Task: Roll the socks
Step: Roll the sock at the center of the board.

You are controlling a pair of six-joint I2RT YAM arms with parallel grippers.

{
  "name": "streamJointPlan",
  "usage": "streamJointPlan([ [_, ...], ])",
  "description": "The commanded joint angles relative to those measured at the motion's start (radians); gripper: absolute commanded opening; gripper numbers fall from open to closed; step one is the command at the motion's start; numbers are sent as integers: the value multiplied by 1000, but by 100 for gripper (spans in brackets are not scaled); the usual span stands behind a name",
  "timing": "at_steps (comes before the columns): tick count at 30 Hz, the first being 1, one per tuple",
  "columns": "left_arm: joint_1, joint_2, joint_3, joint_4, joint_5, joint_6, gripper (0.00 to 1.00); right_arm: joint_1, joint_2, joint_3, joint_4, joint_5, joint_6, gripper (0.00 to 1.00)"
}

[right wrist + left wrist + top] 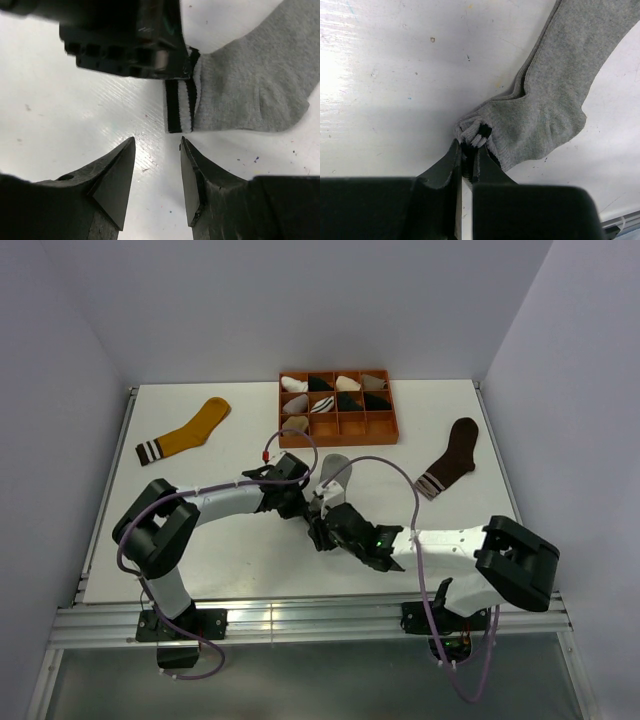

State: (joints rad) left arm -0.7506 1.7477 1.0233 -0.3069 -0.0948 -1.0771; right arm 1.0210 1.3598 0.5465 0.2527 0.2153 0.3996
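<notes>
At the centre of the table, the left hand was clenched on the striped cuff of the grey sock, while the right hand hung released just beside that cuff. The mustard sock lay at upper left, the brown sock at right.

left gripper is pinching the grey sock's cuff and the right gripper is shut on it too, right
Only the left gripper pinches the grey sock at its cuff. The right gripper is open, its jaws apart just short of the cuff, as the right wrist view shows.
</notes>
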Motion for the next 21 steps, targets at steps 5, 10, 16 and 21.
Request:
streamJointPlan([
  [5, -7, 15, 3, -90, -22, 39, 0, 117, 105, 87, 26, 271, -169, 49],
  [10, -6, 18, 4, -87, -14, 40, 0, 142, 153, 125, 36, 317, -197, 49],
  [16, -7, 24, 8, -89, -10, 46, 0, 145, 215, 158, 40, 343, -229, 49],
  [21, -7, 26, 9, -86, -5, 46, 0, 145, 275, 167, 40, 346, -226, 47],
])
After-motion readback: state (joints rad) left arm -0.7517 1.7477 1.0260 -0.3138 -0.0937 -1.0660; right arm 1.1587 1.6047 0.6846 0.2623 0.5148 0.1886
